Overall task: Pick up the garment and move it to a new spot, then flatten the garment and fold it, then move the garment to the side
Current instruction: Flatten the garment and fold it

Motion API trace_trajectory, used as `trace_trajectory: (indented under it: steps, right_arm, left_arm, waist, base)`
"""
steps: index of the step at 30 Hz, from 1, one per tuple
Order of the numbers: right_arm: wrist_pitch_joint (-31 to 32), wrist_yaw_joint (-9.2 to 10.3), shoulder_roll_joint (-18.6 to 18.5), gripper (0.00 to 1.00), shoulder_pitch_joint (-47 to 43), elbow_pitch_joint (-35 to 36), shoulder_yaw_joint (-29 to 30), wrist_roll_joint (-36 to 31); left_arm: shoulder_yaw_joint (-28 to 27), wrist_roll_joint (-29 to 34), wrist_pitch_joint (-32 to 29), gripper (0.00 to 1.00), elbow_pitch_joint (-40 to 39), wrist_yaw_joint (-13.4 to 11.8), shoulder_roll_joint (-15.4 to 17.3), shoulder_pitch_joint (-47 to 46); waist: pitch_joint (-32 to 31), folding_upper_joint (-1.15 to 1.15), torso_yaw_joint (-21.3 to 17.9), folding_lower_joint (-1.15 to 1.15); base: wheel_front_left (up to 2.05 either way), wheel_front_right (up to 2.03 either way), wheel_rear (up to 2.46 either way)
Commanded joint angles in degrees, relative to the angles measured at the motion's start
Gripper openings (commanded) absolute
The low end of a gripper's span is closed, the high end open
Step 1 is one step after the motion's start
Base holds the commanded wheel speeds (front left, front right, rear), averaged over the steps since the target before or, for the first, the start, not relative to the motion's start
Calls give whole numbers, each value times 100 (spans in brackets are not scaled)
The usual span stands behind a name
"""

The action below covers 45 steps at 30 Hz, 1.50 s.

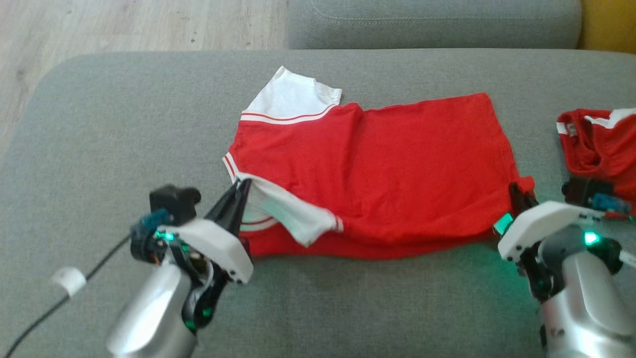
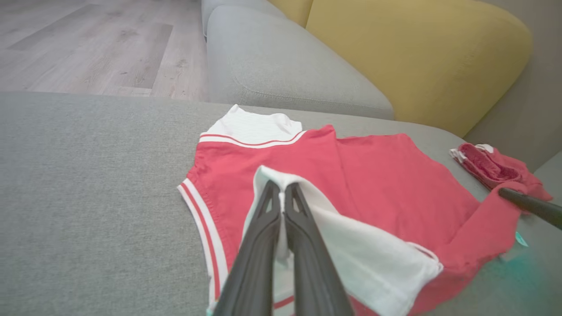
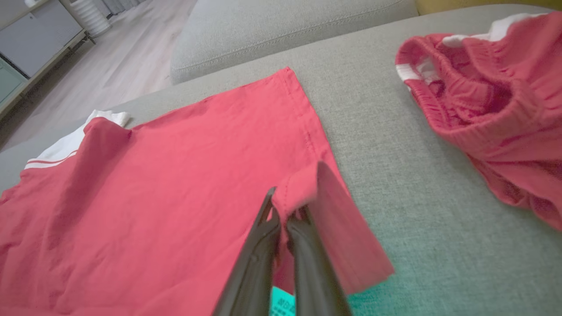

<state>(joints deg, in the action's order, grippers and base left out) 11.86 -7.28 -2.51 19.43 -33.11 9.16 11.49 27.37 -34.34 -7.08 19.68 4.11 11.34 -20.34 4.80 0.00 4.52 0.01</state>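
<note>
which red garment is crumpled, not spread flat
The red shorts on the robot's right, bunched in a heap; the red shirt in the middle lies spread out.

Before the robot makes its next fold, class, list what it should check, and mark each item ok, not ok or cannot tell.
1. Left gripper shut on the white sleeve: ok.
2. Right gripper shut on the red shirt at its hem corner: ok.
3. Shirt body smooth: not ok, creases near the collar.
4. Red shorts apart from the shirt: ok.
5. Bare grey cushion beyond the shirt: ok.
</note>
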Motion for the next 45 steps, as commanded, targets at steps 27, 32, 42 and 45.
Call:
trace_trajectory:
  steps: [27,32,42,45]
  right_arm:
    - [-226,-21,-37,100,399,408,360,-337]
    - [-346,-21,-37,100,-245,1167,383,-430]
    - [-460,-21,-37,100,-1123,1973,81,-85]
    - [-463,-21,-37,100,-1153,2011,14,-43]
  left_arm:
    - [-591,-208,793,100,-184,-171,343,93]
    - [-606,-384,681,100,-745,-402,397,977]
    - [-601,-809,478,100,-710,-648,80,1547]
    - [-625,-869,474,100,-576,-654,17,1468]
  waist:
    - [-114,0,-38,-1]
    - [-215,0,35,-1]
    - [-65,0,-136,-1]
    - [9,0,-215,-1]
  base:
    - [0,0,0]
    - [0,0,0]
    - [0,0,0]
    - [0,0,0]
